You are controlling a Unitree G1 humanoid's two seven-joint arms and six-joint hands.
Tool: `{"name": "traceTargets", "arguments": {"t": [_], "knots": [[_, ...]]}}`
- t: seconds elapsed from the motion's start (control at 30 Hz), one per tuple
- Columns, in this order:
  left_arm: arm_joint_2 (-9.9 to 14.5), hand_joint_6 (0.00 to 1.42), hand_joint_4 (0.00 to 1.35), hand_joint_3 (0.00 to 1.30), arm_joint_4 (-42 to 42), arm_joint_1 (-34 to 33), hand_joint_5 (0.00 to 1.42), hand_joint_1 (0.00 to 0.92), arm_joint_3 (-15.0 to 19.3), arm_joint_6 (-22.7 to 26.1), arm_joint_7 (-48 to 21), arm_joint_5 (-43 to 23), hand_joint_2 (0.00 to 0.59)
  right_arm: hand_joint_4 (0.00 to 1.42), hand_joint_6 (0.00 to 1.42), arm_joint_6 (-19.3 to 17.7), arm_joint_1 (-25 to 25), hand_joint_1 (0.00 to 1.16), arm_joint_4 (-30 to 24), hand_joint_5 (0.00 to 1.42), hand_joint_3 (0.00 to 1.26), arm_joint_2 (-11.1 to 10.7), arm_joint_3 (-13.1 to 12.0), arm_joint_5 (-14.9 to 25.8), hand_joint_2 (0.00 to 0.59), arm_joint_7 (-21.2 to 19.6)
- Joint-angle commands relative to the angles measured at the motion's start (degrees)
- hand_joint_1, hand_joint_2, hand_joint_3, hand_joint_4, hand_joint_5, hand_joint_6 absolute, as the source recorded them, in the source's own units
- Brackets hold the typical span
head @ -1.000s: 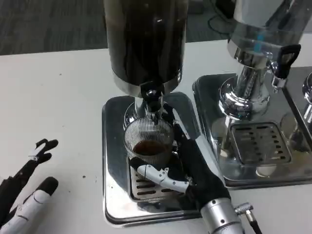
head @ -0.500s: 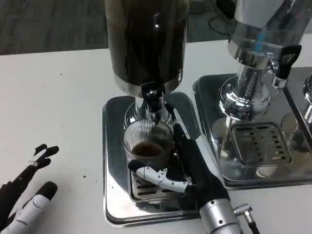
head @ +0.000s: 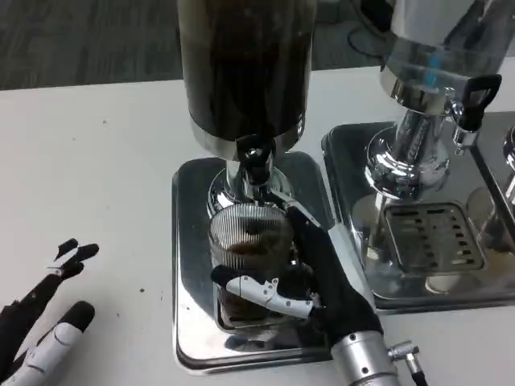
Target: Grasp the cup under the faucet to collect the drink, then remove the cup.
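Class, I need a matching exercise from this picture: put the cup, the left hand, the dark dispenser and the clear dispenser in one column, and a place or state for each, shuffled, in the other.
Things:
1. cup
2. left hand
3. dark dispenser
4. clear dispenser

Places or states:
A. held above the white table, holding nothing
B. on the right-hand tray, nothing under its tap
C. gripped by the right hand
D. standing directly above the cup

Pairs: 1-C, 2-A, 3-D, 4-B

Right hand (head: 318,273) with fingers (head: 261,289) wrapped in a grasp; left hand (head: 44,318) low, fingers spread.
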Motion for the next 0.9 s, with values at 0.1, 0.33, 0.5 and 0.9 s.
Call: {"name": "traceTargets", "arguments": {"t": [0.1,0.33,0.5,0.9], "knots": [[0.4,0.0,0.0,0.16,-0.3,-0.2,0.09,0.0,0.0,-0.1,-0.1,-0.1,0.159,0.53,1.16,1.0,1.7,0.91,1.5,0.75,0.27,-0.2,0.1,-1.0,0.177,-1.5],[0.4,0.0,0.0,0.16,-0.2,-0.5,0.09,0.0,-0.1,0.0,-0.2,-0.1,0.16,0.55,1.22,0.4,1.6,0.92,1.9,0.78,0.29,-0.3,0.3,-0.8,0.18,-2.2],[0.4,0.0,0.0,0.16,0.0,-0.6,0.09,0.0,-0.1,0.0,-0.3,-0.2,0.16,0.58,1.25,-2.3,2.2,0.93,0.6,0.81,0.3,-0.6,0.5,-2.5,0.182,-4.8],[0.6,0.0,0.0,0.16,1.3,-2.7,0.09,0.0,-1.9,-0.1,-1.4,0.2,0.162,0.6,1.31,-5.1,4.8,0.95,-2.9,0.86,0.34,-1.1,-1.1,-3.7,0.176,-8.6]]}}
